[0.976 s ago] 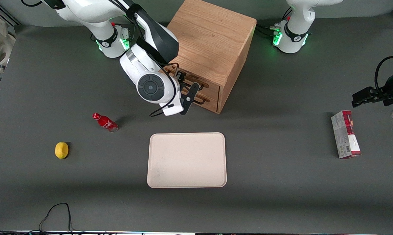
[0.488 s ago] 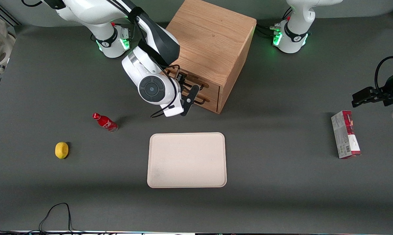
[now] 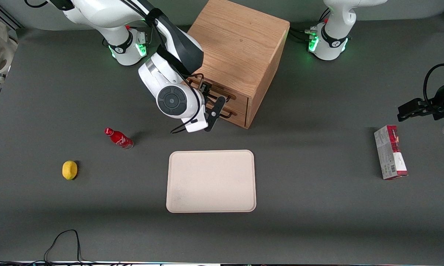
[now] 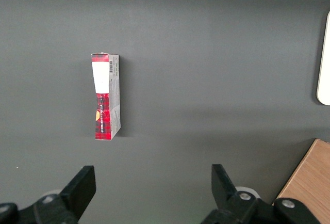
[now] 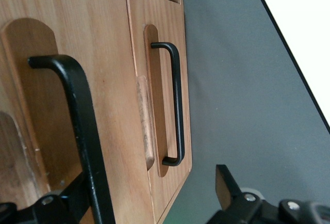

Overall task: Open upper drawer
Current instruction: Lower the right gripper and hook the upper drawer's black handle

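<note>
The wooden cabinet [image 3: 240, 55] sits on the dark worktop [image 3: 317, 207], and its two drawers face the front camera at a slant. The upper drawer [image 5: 62, 105] is pushed in flat, level with the lower drawer [image 5: 165, 105] under it. The claw [image 3: 211, 104] is right in front of the upper drawer, up close to the wood. Its fingers are spread wide apart. In the wrist view one finger [image 5: 75, 195] is next to the upper drawer's black handle [image 5: 82, 131] and the other finger [image 5: 227, 185] hangs out past the edge of the cabinet, so the claw is not squeezing anything. The lower drawer's black handle [image 5: 175, 105] has nothing touching it. A pale tray [image 3: 211, 181] lies on the worktop nearer to the front camera than the cabinet. A red bottle [image 3: 118, 137] and a yellow lemon [image 3: 69, 170] lie toward the working arm's end. A red and grey box [image 3: 390, 152] lies toward the parked arm's end.
</note>
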